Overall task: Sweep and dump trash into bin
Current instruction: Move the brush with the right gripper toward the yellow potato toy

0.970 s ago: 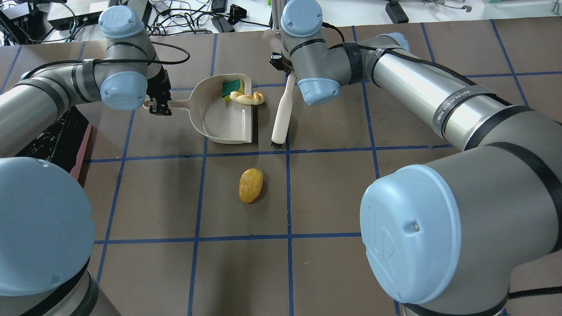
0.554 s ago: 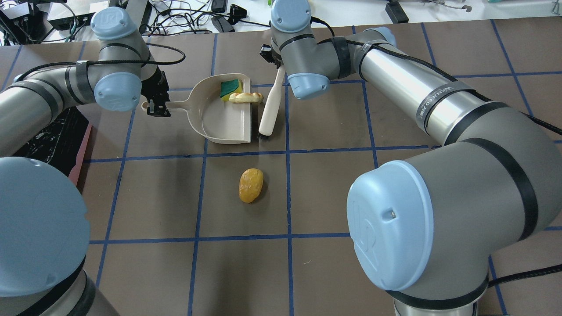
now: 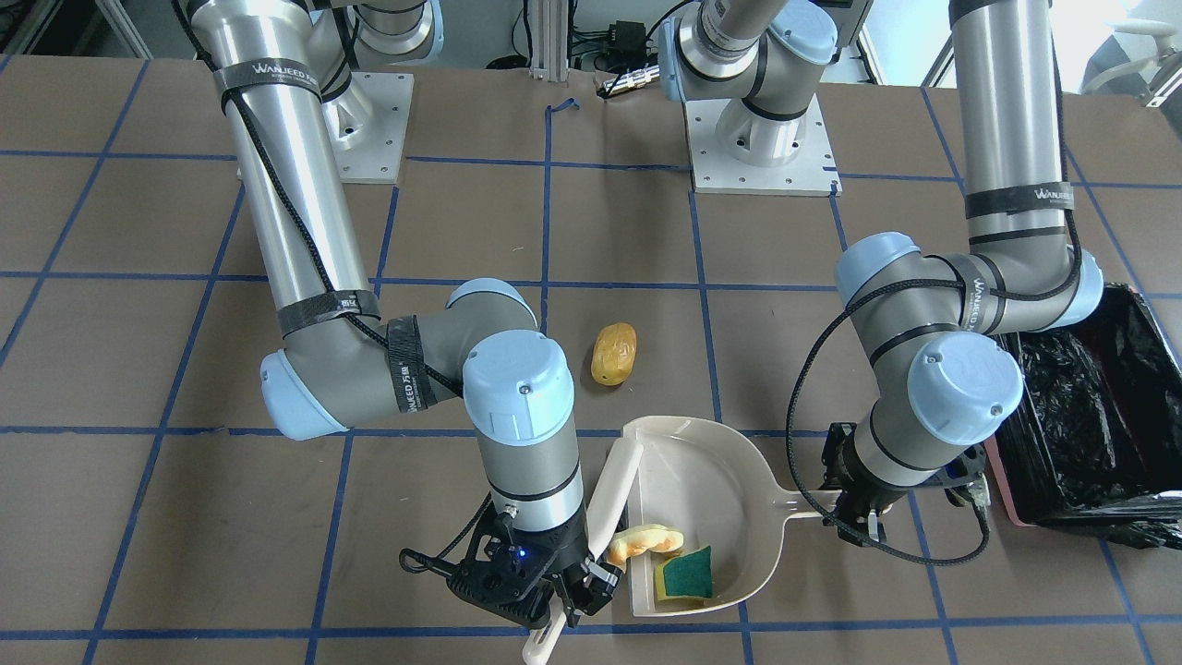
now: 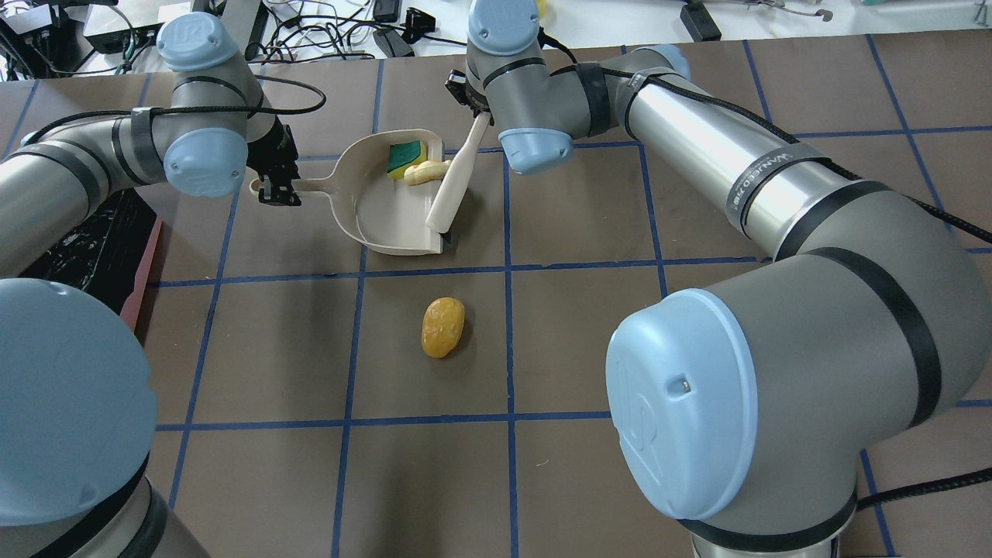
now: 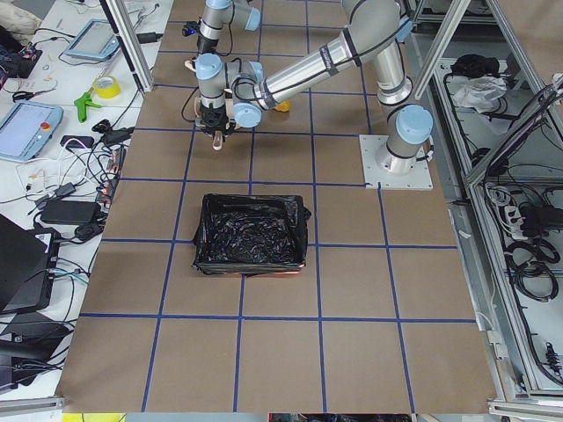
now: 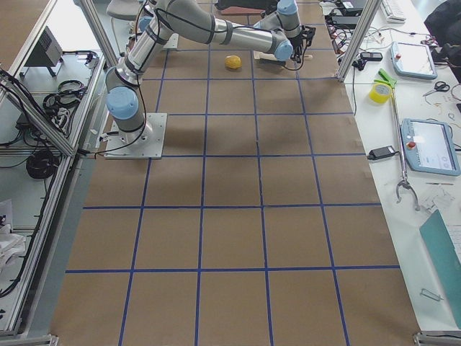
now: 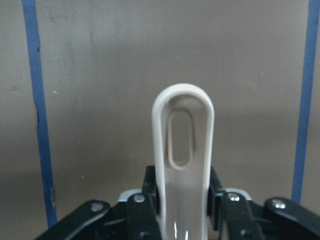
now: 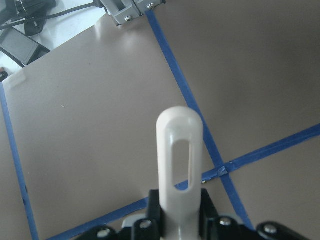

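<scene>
Croissant (image 4: 425, 172), sponge (image 4: 407, 156) in dustpan (image 4: 380, 221) — left gripper (image 4: 280, 188) clamps its handle (image 4: 311, 184), right gripper (image 3: 565, 605) clamps brush (image 4: 453, 182).

On my feeds I count three pieces of trash — one golden-brown oval bread roll (image 4: 442, 328), one curved tan croissant (image 4: 425, 172), one small green-and-yellow sponge piece (image 4: 407, 155). Sweeping tools come to two: one beige plastic dustpan (image 4: 380, 213) and one cream plastic long-handled brush (image 4: 453, 182). There is one pink rectangular bin lined with crinkled black plastic (image 3: 1090, 416) — all on one brown counter (image 4: 271, 349).
</scene>
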### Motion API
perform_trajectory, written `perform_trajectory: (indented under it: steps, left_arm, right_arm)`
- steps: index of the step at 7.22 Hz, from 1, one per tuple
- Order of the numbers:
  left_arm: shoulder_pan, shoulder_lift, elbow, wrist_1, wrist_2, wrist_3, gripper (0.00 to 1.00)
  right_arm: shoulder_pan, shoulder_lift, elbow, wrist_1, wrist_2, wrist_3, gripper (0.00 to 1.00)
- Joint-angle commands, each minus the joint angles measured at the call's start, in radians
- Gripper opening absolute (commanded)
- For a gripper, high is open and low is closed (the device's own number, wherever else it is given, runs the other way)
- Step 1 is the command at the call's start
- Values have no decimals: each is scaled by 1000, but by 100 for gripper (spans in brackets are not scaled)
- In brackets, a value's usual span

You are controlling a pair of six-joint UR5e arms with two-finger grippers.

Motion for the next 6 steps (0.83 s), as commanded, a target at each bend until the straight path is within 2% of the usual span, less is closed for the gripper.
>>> perform_trajectory:
  steps: [1, 3, 6]
  left_arm:
    - [0, 0, 1, 5, 0, 0, 0]
    - [2, 3, 1, 5, 0, 0, 0]
    - [8, 20, -2, -7, 3, 2, 0]
  right_arm:
    - [-1, -5, -18, 31, 57, 84, 0]
    - [7, -19, -17, 59, 94, 176, 0]
    - [19, -72, -12, 241, 102, 193, 0]
